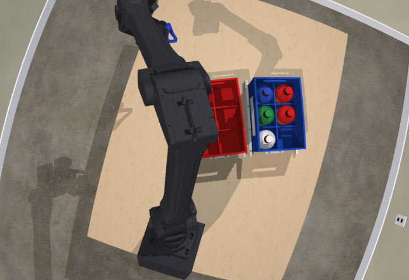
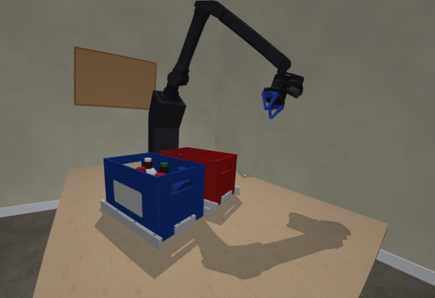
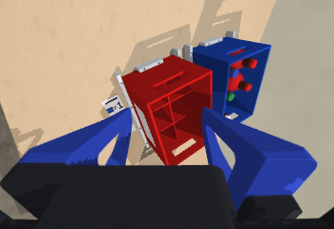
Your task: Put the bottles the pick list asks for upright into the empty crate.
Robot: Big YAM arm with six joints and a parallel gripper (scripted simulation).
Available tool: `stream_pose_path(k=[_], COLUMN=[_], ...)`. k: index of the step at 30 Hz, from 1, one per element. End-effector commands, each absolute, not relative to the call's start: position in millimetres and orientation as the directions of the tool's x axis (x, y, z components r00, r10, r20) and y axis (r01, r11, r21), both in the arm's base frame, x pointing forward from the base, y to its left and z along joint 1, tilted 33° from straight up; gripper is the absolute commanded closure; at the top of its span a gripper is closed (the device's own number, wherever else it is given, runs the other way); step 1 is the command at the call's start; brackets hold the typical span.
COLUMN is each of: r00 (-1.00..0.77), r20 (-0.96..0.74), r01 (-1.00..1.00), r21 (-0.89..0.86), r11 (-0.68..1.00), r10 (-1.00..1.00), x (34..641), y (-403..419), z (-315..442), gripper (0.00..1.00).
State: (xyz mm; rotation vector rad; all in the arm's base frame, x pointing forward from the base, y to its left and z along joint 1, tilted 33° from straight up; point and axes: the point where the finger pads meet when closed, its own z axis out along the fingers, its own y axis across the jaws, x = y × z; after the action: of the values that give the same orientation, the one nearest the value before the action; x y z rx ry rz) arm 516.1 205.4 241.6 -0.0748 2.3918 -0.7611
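Observation:
My gripper [image 2: 269, 113] [image 3: 166, 114] is open and empty, high above the table beyond the red crate. The red crate [image 1: 242, 115] [image 2: 221, 182] [image 3: 146, 86] shows no bottles in its visible compartments; the arm hides its left part in the top view. The blue crate [image 1: 303, 115] [image 2: 186, 207] [image 3: 213, 54] holds a blue bottle [image 1: 264, 95], a green bottle [image 1: 265, 116], a white bottle [image 1: 266, 140] and two red bottles [image 1: 282, 94] [image 1: 285, 115]. Its lower right compartment is empty. The pick list [image 3: 112, 104] shows its black bar and a blue mark with 1; its other lines are hidden.
Light strips [image 1: 250, 145] [image 2: 130, 223] [image 3: 149, 65] lie along the crates' bases on the wooden table [image 1: 261, 214] [image 2: 94, 267]. The crates stand side by side with a narrow gap. The arm's base [image 1: 168, 263] stands at the table's lower edge in the top view.

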Motion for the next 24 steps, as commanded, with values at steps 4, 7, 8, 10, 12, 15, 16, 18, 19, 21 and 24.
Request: stream_pose_path(k=[4, 7, 8, 10, 12, 15, 16, 18, 19, 21, 24], r00=[-0.763, -0.757, -0.752, -0.749, -0.749, -0.743, -0.743, -0.765, -0.772, -0.742, -0.738], r20=[-0.629, -0.644, -0.652, -0.657, -0.657, -0.669, -0.669, -0.642, -0.633, -0.670, -0.674], r01=[0.175, 0.183, 0.188, 0.192, 0.192, 0.202, 0.203, 0.194, 0.191, 0.206, 0.214], r21=[-0.421, -0.378, -0.347, -0.337, -0.337, -0.260, -0.261, -0.303, -0.315, -0.228, -0.187], r11=[0.890, 0.908, 0.919, 0.922, 0.922, 0.944, 0.944, 0.933, 0.930, 0.952, 0.959], r10=[-0.148, -0.116, -0.092, -0.084, -0.084, -0.025, -0.026, -0.049, -0.056, 0.000, 0.034], x=[493.4, 483.6, 480.3, 473.8, 473.8, 463.1, 459.7, 451.6, 448.5, 441.8, 431.0], y=[236.5, 245.9, 249.0, 254.5, 254.5, 263.7, 266.3, 270.3, 273.5, 280.6, 287.8], z=[246.9, 240.2, 238.1, 234.1, 234.1, 227.0, 224.9, 205.4, 196.7, 213.6, 207.3], gripper=[0.39, 0.39, 0.39, 0.39, 0.39, 0.39, 0.39, 0.39, 0.39, 0.39, 0.39])
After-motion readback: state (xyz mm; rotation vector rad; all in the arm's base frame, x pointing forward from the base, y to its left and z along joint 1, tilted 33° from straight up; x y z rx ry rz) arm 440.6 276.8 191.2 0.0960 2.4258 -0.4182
